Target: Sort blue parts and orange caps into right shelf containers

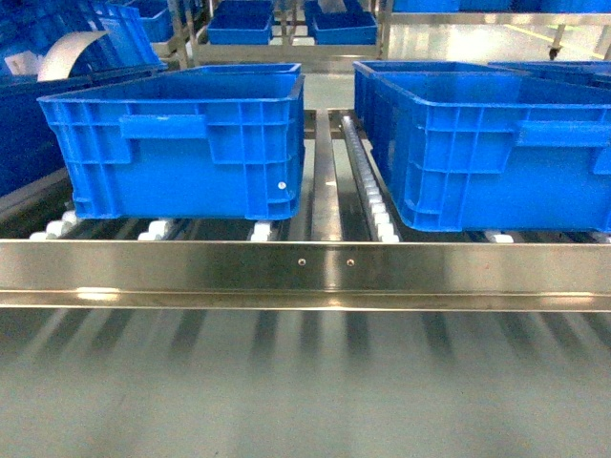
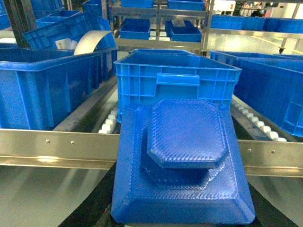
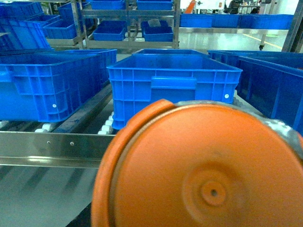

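We see a blue part [image 2: 182,165] filling the near left wrist view and an orange cap [image 3: 203,170], flat face toward us, filling the right. Each presumably sits in its gripper, though no fingers show, so we cannot tell their state. Two blue crates [image 1: 181,143] [image 1: 487,143] lie straight ahead on the shelf, long axes running far.

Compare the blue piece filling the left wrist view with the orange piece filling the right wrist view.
Colour: the blue part is blue; the orange cap is orange.
Shape: the blue part is a rectangular slab with a raised octagonal step; the orange cap is round, with a small central dimple.
Surface: the blue part looks finely textured, the orange cap smooth.
Both sit close to their cameras, facing a blue crate on the roller shelf.
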Motion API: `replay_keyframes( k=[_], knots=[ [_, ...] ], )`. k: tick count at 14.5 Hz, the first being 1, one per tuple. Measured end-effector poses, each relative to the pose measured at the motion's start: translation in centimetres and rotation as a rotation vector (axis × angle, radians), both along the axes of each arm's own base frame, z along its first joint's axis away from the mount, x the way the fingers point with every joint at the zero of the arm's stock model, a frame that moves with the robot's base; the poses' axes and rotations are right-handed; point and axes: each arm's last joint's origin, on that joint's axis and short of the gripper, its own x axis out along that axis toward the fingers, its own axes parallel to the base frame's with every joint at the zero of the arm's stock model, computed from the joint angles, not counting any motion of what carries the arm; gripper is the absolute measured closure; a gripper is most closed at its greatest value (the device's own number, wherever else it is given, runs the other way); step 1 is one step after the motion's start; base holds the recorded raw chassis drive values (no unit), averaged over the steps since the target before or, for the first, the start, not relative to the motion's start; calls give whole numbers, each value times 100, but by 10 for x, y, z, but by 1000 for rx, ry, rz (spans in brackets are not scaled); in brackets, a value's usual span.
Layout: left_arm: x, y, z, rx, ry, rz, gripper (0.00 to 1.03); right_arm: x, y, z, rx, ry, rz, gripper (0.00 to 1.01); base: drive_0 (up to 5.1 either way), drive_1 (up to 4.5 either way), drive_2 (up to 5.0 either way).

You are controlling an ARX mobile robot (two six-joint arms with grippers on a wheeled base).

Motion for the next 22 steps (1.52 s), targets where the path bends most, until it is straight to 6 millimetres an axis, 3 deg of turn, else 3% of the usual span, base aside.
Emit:
replay_keyframes(
  k=[6, 22],
  knots=[
    [0, 0, 0, 0, 0, 0, 63, 0, 0, 0, 0, -1, 0, 57, 0, 0, 0],
    [0, 0, 0, 0, 0, 1, 63, 0, 0, 0, 0, -3, 0, 57, 3, 396, -390]
  ],
)
